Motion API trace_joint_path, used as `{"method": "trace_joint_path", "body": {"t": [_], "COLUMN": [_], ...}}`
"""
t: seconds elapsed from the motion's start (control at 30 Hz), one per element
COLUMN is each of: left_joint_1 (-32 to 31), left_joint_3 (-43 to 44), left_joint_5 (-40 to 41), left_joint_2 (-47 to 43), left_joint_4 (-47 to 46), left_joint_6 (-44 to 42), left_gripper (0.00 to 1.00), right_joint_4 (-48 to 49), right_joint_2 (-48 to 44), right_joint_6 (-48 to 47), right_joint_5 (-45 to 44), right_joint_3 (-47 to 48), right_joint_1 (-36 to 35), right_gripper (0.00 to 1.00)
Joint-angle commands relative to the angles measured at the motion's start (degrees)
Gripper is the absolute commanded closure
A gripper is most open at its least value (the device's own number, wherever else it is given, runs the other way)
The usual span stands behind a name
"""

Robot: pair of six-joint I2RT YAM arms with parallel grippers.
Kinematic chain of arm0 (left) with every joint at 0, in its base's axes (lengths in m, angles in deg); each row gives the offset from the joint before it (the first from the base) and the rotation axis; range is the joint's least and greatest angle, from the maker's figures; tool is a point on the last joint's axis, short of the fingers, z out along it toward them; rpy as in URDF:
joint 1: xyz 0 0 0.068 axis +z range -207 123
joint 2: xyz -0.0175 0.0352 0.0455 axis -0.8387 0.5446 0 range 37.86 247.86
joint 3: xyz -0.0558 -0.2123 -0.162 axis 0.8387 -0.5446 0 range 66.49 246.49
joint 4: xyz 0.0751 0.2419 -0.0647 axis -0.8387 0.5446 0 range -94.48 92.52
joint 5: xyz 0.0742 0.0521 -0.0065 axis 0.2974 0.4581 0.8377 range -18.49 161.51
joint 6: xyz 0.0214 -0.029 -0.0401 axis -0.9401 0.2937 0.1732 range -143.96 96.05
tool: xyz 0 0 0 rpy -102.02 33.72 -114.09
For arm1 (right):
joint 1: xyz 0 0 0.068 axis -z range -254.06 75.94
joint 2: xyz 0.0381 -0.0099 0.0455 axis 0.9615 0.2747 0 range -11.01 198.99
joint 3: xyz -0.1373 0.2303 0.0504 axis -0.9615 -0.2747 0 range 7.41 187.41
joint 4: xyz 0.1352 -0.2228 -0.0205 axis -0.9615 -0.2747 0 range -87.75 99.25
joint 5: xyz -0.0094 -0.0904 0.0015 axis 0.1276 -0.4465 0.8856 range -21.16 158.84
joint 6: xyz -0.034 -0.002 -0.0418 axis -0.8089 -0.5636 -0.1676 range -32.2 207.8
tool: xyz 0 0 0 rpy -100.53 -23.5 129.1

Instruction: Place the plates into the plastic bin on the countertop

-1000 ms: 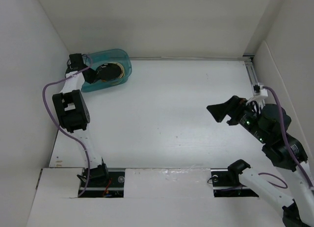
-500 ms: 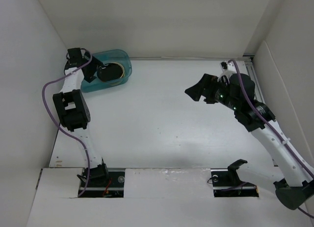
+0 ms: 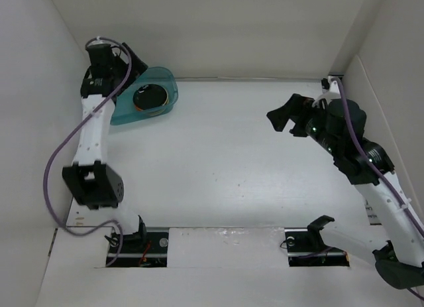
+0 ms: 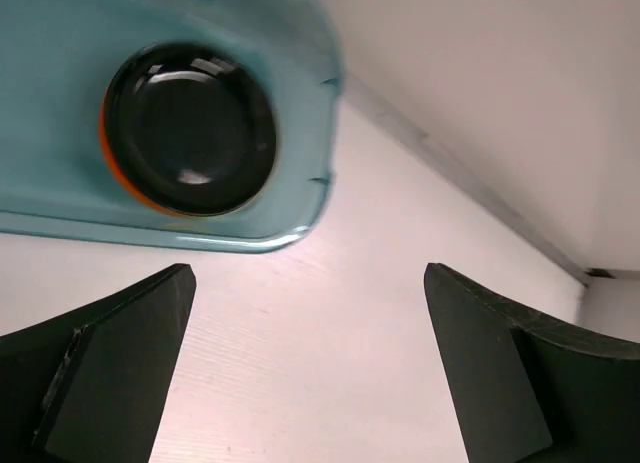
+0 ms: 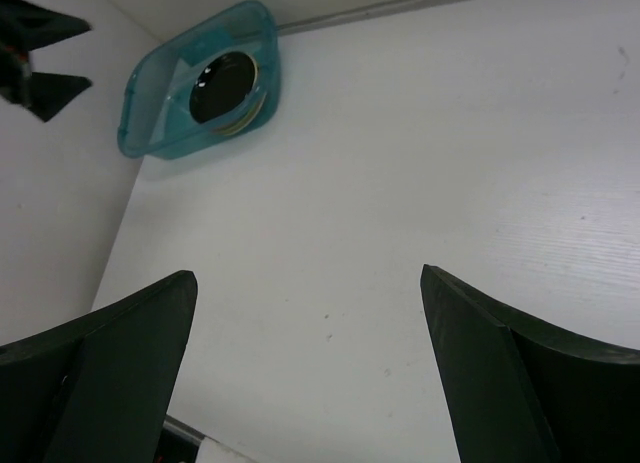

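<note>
The plates are seen stacked inside the plastic bin, which is set on the desk at its far left corner, close to the left wall. A glossy black plate is shown on top of the stack, face up, with highlights on its surface. An orange rim is exposed beneath it on one side in the left wrist view, and pale yellowish edges are glimpsed under the black plate in the right wrist view. The number of plates in the stack cannot be told. The stack is held toward one end of the bin, and the rest of the bin's floor is seen through its translucent teal walls.

The left hand is held up above the bin's far left side, clear of its rim. Its fingers are spread wide apart, and nothing is gripped between them; the bin and a stretch of bare desk are framed in the gap.

The right hand is raised over the right part of the desk, well apart from the bin and turned toward it. Its fingers are likewise spread apart and nothing is carried in them. From its camera the bin is seen far off at the upper left, with the left hand's dark fingers beside it.
</note>
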Motion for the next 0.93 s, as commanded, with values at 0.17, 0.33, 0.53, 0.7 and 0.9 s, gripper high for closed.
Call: {"method": "trace_joint_path", "body": {"t": [0.17, 0.33, 0.53, 0.7, 0.9], "left_joint_1": [0.7, 0.7, 0.7, 0.7, 0.7], "left_joint_3": [-16.9, -31.2, -47.4, -48.4, -44.8], "left_joint_5": [4.5, 4.3, 0.8, 3.2, 5.9], "left_joint_2": [-33.4, -52.2, -69.3, -73.2, -69.6], "left_joint_4": [2.4, 3.3, 2.6, 4.8, 5.9], "left_joint_6": [-9.2, -10.3, -9.0, -9.1, -10.6], "left_gripper": [0.00, 0.00, 0.00, 0.00, 0.00], "right_joint_4": [-11.2, -17.1, -19.4, -19.9, -20.4], "right_joint_2": [-9.6, -13.6, -18.3, -20.7, -20.2], "right_joint_6": [-2.4, -2.4, -2.9, -2.9, -2.9], "right_joint_5": [-11.6, -14.6, -16.6, -17.2, -17.7], "right_joint_3": [7.4, 10.2, 11.4, 12.6, 12.1], "right_joint_1": [-1.7, -1.7, -2.7, -2.7, -2.7], "right_gripper": [0.01, 0.01, 0.01, 0.01, 0.01]}}
